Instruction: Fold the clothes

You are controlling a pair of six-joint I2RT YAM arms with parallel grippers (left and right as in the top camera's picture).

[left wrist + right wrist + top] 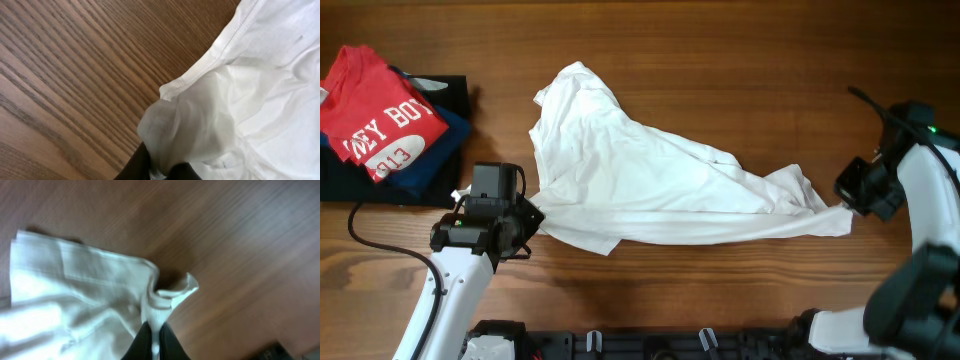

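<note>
The white T-shirt lies crumpled and stretched across the middle of the wooden table; no black stripes show. My left gripper is shut on the shirt's left lower corner; in the left wrist view the cloth bunches between the black fingers. My right gripper is shut on the shirt's right end; in the right wrist view a ribbed edge of the shirt is pinched between the fingers.
A red shirt with white lettering lies on folded navy and black garments at the far left. A black cable runs by the left arm. A dark rail lines the front edge.
</note>
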